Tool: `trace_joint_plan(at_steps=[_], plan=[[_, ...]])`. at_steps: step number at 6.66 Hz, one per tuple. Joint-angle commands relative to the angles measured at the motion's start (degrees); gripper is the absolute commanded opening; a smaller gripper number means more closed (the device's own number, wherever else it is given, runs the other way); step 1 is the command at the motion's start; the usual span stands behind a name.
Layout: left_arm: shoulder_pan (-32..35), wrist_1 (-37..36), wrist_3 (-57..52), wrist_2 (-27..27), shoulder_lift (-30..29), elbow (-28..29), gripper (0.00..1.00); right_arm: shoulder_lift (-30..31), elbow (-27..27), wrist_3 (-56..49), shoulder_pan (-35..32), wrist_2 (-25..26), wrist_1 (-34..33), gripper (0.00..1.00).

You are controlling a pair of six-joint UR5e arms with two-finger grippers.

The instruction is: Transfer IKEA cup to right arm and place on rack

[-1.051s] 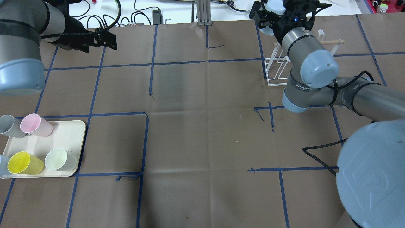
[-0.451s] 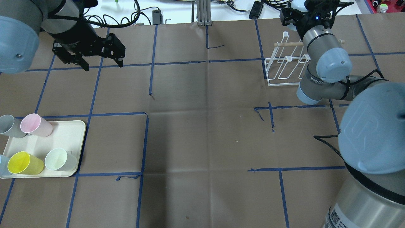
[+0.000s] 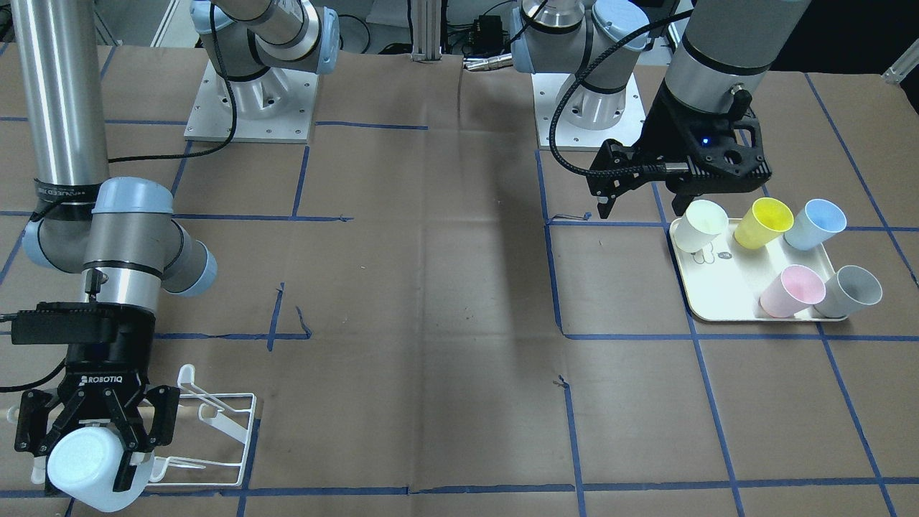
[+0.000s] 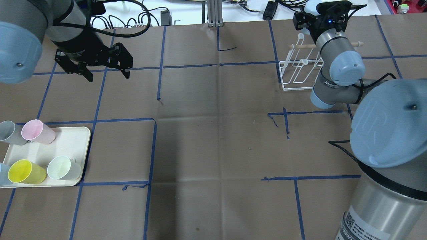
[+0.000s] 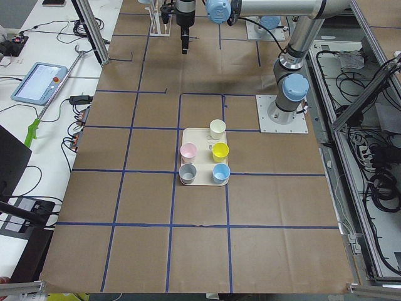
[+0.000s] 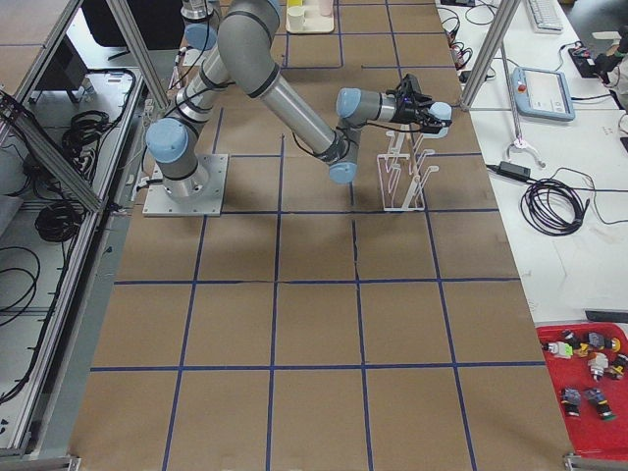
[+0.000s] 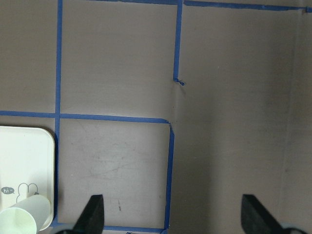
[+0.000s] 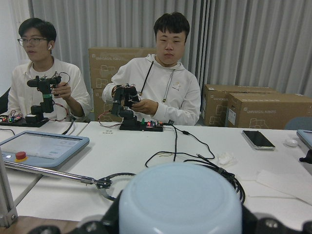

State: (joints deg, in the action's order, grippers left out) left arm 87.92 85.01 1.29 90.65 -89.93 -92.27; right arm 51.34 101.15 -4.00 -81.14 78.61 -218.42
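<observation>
My right gripper [image 3: 90, 441] is shut on a pale blue-white IKEA cup [image 3: 87, 467], which lies on its side with its bottom facing away from the robot. The cup hangs just past the far end of the white wire rack [image 3: 219, 431], near the table's far edge. The right wrist view shows the cup's bottom [image 8: 180, 200] filling the lower middle. From overhead the right gripper [image 4: 318, 15] sits beyond the rack [image 4: 297, 75]. My left gripper [image 3: 644, 201] stands open and empty above the table, beside the tray's far-side corner; its open fingertips [image 7: 92, 217] frame bare paper.
A cream tray [image 3: 707, 298] on the robot's left holds several cups: whitish [image 3: 702, 224], yellow [image 3: 764, 222], blue [image 3: 815, 224], pink [image 3: 792, 289], grey [image 3: 848, 291]. Blue tape lines cross the brown paper. Two people [image 8: 165, 92] sit at a white bench beyond the far edge.
The right gripper has carried the cup rightward along the far edge, uncovering the rack. The left gripper has swung from the far left corner toward the robot and turned downward, staying open.
</observation>
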Motion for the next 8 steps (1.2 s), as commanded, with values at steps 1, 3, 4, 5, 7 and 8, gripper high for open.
trace_joint_plan(at_steps=[1, 3, 4, 5, 7, 8], plan=[[-3.34, 0.16, -2.33, -0.03, 3.08, -5.69, 0.99, -1.5, -1.12, -0.05, -1.38, 0.14, -0.25, 0.18], [-12.29, 0.16, -11.35, -0.03, 7.99, -13.07, 0.99, -2.29, -0.26, 0.04, -2.01, 0.23, -0.86, 0.17], [-16.86, -0.28, -17.32, -0.21, 10.89, -17.29, 0.99, -2.64, 0.1, 0.13, -2.01, 0.23, -0.86, 0.17], [-21.52, -0.37, -22.77, 0.05, 13.18, -19.77, 0.99, -3.34, 0.36, 0.13, -1.92, 0.31, -0.78, 0.18], [-30.75, -0.29, -33.58, 0.58, 15.83, -22.68, 0.99, -3.35, 1.42, 0.04, -1.66, 0.14, -0.34, 0.32], [-34.18, -0.29, -37.29, 2.15, 15.75, -22.95, 0.99, -2.48, 1.33, -0.05, -1.66, -0.04, -0.42, 0.88]])
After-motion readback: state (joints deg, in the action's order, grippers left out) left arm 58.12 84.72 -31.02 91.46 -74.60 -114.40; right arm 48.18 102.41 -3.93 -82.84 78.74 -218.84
